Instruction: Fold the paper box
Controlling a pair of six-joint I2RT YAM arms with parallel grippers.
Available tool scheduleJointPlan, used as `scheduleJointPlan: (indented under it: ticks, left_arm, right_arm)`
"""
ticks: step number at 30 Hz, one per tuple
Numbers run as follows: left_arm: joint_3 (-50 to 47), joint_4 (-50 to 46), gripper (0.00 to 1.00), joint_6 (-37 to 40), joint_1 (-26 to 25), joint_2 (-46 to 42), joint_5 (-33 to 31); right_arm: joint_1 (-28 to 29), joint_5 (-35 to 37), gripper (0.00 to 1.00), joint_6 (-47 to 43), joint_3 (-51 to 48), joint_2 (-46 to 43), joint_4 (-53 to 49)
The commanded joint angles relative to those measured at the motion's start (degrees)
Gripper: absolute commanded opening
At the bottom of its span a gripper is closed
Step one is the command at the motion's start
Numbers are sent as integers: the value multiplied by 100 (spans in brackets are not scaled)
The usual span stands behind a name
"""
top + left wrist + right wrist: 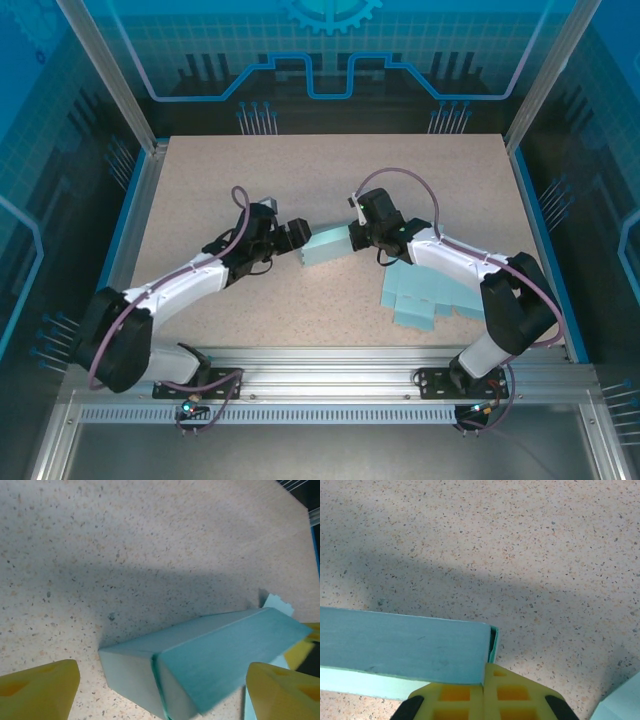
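A teal paper box, folded into a long, sharp-edged rectangular block with matte faces, lies at the middle of the speckled, stone-look table. The left hand straddles one end, its yellow fingers spread apart. The right hand is pinched tight on the opposite end. Flat teal sheets lie stacked toward the table's near right corner.
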Motion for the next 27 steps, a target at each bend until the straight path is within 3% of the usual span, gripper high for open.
scheduleJointPlan:
  ticks: [1, 13, 20, 27]
  left_arm:
    - [-154, 480, 77, -369, 99, 223, 506]
    - [-775, 1391, 36, -792, 108, 966, 940]
    - [-992, 2083, 20, -1010, 107, 1532, 1103]
    - [-1037, 2239, 15, -958, 59, 1619, 1064]
  right_arm:
    - [125, 32, 6, 36, -150, 86, -337]
    - [144, -31, 27, 208, -23, -75, -640]
    - [177, -194, 40, 354, 153, -252, -967]
    - [177, -352, 56, 387, 192, -620, -1022]
